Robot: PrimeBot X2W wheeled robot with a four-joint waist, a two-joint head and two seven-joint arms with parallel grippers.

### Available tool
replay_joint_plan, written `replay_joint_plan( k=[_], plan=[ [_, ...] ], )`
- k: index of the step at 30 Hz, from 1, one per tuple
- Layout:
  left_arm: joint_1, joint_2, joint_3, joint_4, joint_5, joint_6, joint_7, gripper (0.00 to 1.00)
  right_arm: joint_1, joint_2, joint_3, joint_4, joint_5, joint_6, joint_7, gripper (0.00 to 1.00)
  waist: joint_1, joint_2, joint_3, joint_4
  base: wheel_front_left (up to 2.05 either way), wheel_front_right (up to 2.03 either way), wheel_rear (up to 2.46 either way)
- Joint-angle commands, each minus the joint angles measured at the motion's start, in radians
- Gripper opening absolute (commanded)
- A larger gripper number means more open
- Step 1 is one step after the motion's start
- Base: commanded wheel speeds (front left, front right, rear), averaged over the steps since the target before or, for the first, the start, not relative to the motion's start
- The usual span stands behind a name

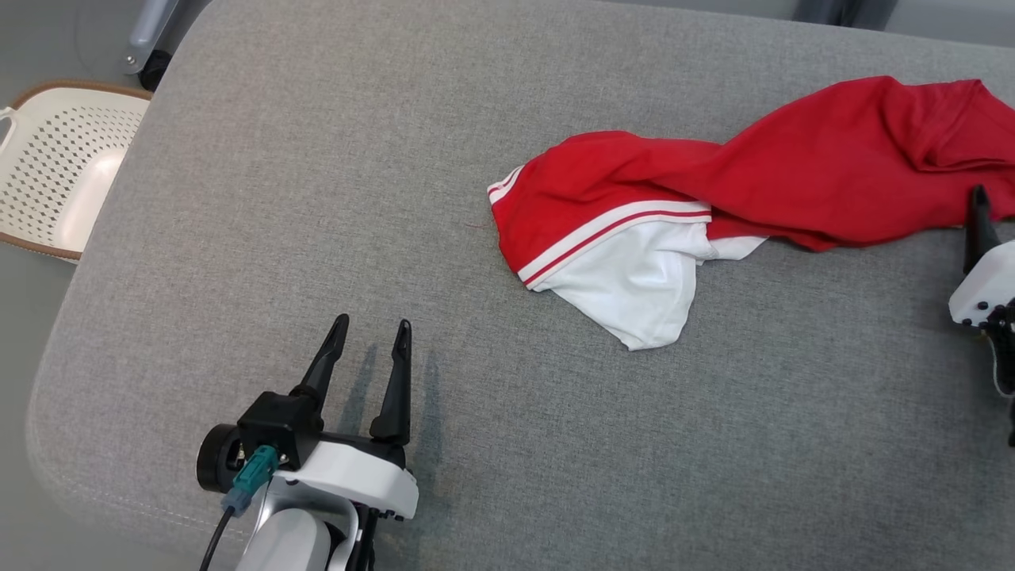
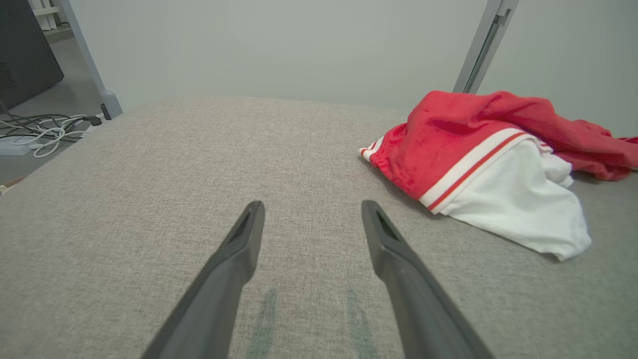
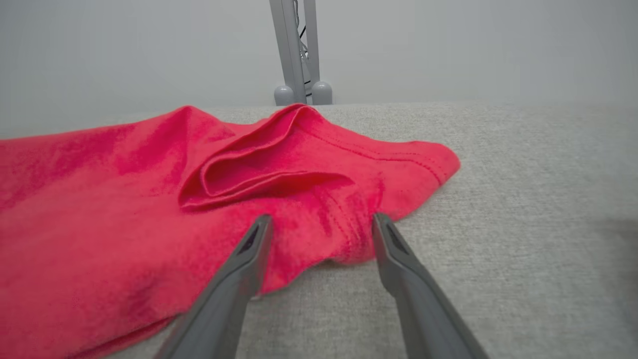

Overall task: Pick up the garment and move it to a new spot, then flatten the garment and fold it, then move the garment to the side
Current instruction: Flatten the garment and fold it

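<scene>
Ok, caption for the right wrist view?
Open right gripper poised at edge of crumpled red garment on grey cushion.

A broad grey woven-fabric padded surface [image 1: 317,198] with rounded corners and a stitched front seam stands under soft, even light. On the pale grey floor [image 1: 16,341] to its left sits a white perforated plastic basket with a brown rim [image 1: 63,166], near a grey metal leg on a black caster [image 1: 151,47]. Behind rises a plain pale grey wall [image 2: 274,45], with a slanting grey metal post [image 2: 481,47]. A tangle of white and black cables [image 2: 45,132] lies beside a dark panel [image 2: 25,50].
</scene>
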Motion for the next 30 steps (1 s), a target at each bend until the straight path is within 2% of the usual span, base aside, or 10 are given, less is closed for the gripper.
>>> replay_joint_plan(
  k=[1,2,3,6,14,17,24,30],
  plan=[
    [-0.021,0.004,-0.001,-0.002,0.005,0.0,0.0,1.0,-0.013,-0.002,-0.001,0.008,0.005,0.0,0.002,1.0,0.0,0.0,0.005,0.002,0.0,0.0,0.0],
    [-0.022,0.004,-0.002,-0.001,0.004,0.0,0.0,1.0,-0.02,-0.002,0.002,0.012,0.007,0.0,0.002,0.61,0.0,0.0,0.008,0.003,0.0,0.0,0.0],
    [-0.022,0.003,-0.003,-0.001,0.004,0.002,0.0,1.0,-0.025,0.002,0.005,0.017,0.01,0.0,0.006,0.38,0.0,0.0,0.009,0.002,0.0,0.0,0.0],
    [-0.022,0.004,0.0,0.0,0.003,0.007,0.0,1.0,-0.032,0.014,0.013,0.027,0.019,0.0,0.014,0.0,0.0,0.0,0.011,-0.003,0.0,0.0,0.0],
    [-0.019,0.004,0.007,0.005,0.003,0.009,0.0,1.0,-0.048,0.046,0.069,-0.017,0.047,0.0,-0.016,0.0,0.0,0.0,-0.008,-0.046,0.0,0.0,0.0],
    [-0.008,0.004,0.009,0.006,0.004,0.009,0.0,1.0,-0.024,0.065,0.1,-0.081,0.083,0.0,-0.028,0.0,0.0,0.0,-0.027,-0.071,0.0,0.0,0.0],
    [0.019,0.004,0.026,0.014,0.015,0.003,0.0,1.0,0.135,0.089,0.186,-0.307,0.221,0.0,-0.032,0.0,0.0,0.0,-0.085,-0.138,0.0,0.0,0.0],
    [0.043,0.004,0.043,0.019,0.028,-0.007,0.0,1.0,0.379,0.053,0.195,-0.557,0.321,0.0,0.033,0.0,0.0,0.0,-0.128,-0.206,0.0,0.0,0.0]
  ],
)
